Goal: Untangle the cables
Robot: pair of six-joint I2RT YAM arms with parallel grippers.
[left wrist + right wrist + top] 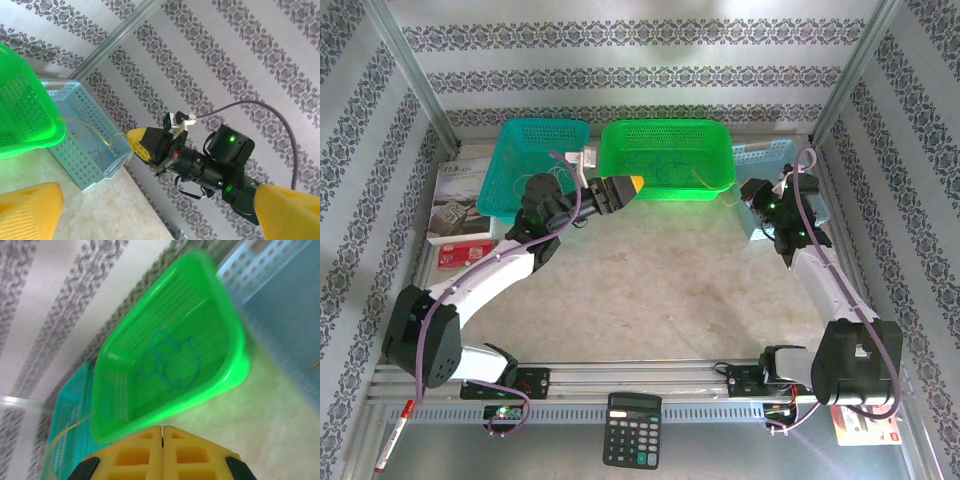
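A bluish cable (170,365) lies looped on the floor of the green basket (705,190) at the back middle; the same cable (660,165) is faint from above. A thin yellow cable (102,137) runs out of the green basket to the tip of my right gripper (136,142). That right gripper (161,429) has its yellow fingers pressed together, and it hovers at the green basket's right front corner (757,192). My left gripper (620,190) is at the basket's left front, its fingers (30,212) spread wide with nothing between them.
A teal basket (535,165) stands back left and the light-blue basket (765,155) back right against the patterned walls. Booklets (460,195) and a red box (465,253) lie at the left edge. A calculator (632,430) rests on the near rail.
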